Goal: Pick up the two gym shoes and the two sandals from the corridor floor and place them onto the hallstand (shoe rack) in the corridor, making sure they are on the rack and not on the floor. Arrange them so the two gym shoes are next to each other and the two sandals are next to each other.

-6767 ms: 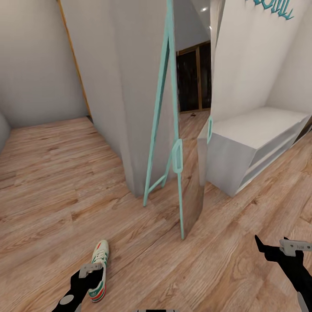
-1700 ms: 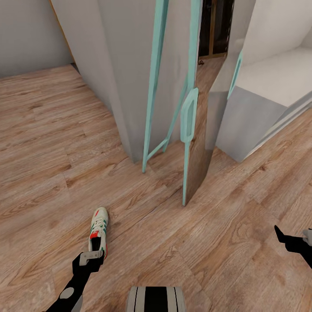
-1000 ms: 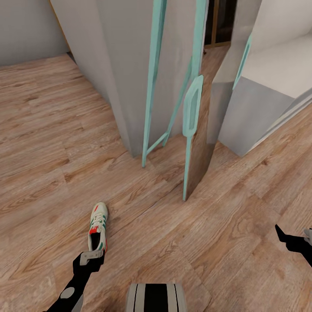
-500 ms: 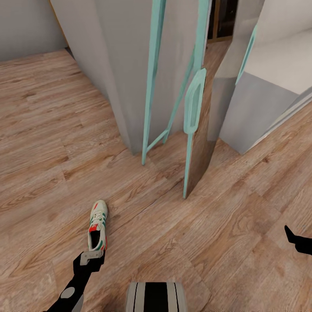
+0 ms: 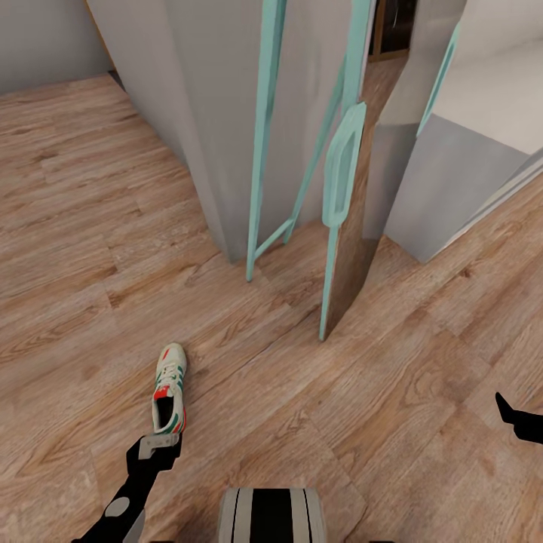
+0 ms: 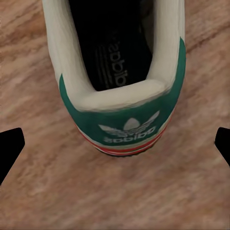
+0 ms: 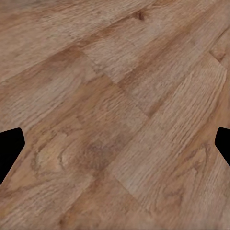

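Above the gym shoe (image 5: 170, 388) heel, left claw (image 5: 159, 445) hangs spread.

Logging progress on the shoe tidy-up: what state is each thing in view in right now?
gym shoe: upright on the corridor floor, ungrasped.
left gripper: open, just behind the shoe's heel.
right gripper: open, empty, above bare floor.
hallstand: the visible bench top is bare.
mirror: standing, leaning.

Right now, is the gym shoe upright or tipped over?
Upright: the gym shoe rests sole-down on the floor, its opening facing up in the left wrist view.
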Motion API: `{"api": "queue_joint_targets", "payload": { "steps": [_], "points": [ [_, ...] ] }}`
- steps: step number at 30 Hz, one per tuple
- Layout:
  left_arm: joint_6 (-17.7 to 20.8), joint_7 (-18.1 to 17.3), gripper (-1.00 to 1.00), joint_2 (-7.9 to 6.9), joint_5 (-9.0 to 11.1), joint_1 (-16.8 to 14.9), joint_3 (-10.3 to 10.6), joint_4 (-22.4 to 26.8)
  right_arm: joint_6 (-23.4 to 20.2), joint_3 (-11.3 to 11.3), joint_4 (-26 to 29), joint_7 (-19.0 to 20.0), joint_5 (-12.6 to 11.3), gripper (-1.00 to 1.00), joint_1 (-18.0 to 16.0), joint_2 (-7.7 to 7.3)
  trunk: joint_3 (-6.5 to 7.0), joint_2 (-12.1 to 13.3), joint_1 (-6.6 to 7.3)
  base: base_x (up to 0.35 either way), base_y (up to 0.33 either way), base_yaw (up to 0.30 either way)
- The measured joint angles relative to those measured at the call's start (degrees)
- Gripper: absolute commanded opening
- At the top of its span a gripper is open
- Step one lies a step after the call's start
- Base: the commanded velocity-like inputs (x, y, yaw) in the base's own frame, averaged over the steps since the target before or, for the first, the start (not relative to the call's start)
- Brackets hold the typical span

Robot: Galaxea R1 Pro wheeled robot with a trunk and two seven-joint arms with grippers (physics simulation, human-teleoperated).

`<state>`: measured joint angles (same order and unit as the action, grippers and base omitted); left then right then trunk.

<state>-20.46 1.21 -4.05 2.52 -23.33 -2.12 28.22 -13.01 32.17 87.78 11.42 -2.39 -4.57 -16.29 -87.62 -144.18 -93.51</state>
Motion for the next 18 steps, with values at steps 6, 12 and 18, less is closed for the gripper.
{"api": "queue_joint_targets", "payload": {
  "steps": [6, 12, 18],
  "points": [
    [0.0, 0.0, 1.00, -0.01, 0.0, 0.0, 0.0, 0.1, 0.0, 0.0, 0.0, 0.0, 0.0, 1.00, 0.0, 0.03, -0.08, 0.0, 0.00, 0.000, 0.000, 0.000],
    [0.0, 0.0, 1.00, -0.02, -0.2, -1.4, 0.0, 0.1, 0.0, 0.0, -0.1, 0.0, 0.0, 1.00, 0.0, 0.09, -0.09, 0.0, 0.00, 0.000, 0.000, 0.000],
    [0.1, 0.0, 1.00, -0.08, -0.4, -2.8, 0.1, 0.0, 0.0, 0.0, -0.1, 0.0, 0.1, 1.00, 0.0, 0.10, -0.09, 0.0, 0.00, 0.000, 0.000, 0.000]
  ]
}}
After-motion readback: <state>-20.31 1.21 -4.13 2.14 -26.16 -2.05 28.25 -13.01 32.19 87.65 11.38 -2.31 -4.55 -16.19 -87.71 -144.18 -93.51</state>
